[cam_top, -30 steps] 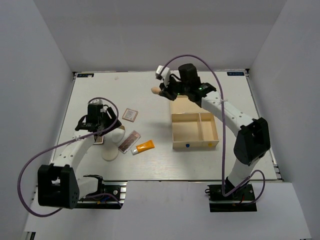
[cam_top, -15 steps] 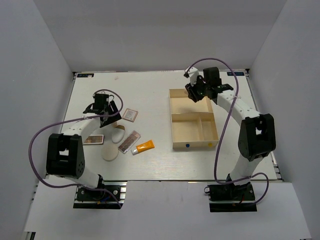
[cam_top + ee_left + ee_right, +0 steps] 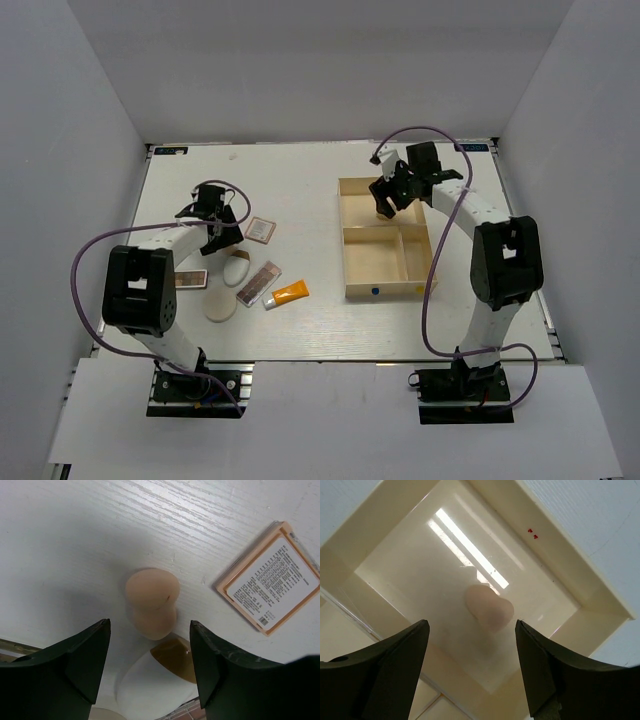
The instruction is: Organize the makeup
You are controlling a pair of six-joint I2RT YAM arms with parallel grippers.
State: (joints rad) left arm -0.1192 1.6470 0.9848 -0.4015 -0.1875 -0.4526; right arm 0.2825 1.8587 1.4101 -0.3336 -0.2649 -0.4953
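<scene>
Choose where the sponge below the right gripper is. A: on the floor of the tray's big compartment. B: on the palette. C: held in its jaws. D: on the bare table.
A: the sponge lies on the tray floor, walls around it, with the right gripper open above.

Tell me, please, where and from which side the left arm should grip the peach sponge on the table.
Probably across the narrow waist of the peach gourd-shaped foam sponge, straight down from above: its sides are free on the white table, and the open left fingers flank it.
</scene>
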